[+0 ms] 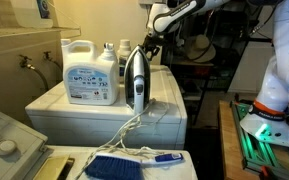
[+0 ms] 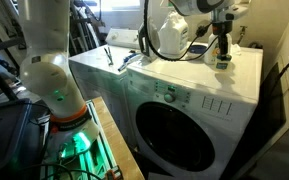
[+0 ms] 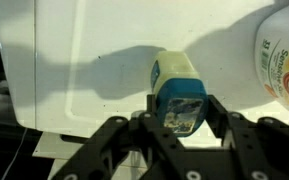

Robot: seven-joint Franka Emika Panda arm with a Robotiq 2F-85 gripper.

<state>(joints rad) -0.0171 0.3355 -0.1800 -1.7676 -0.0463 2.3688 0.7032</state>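
Nearest the lens in an exterior view lies a blue brush. Behind it an iron stands on its heel beside a detergent jug, both on the flat washer top.

In an exterior view the gripper hangs straight above a small bottle, which stands upright near the washer's back edge, long axis vertical.

Wrist view: the fingers are closed on the small bottle — gripping it by its sides — and its cap, I judge, points up.

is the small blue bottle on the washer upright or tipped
Upright: the small blue bottle stands on the washer, and the wrist view looks down on its top.
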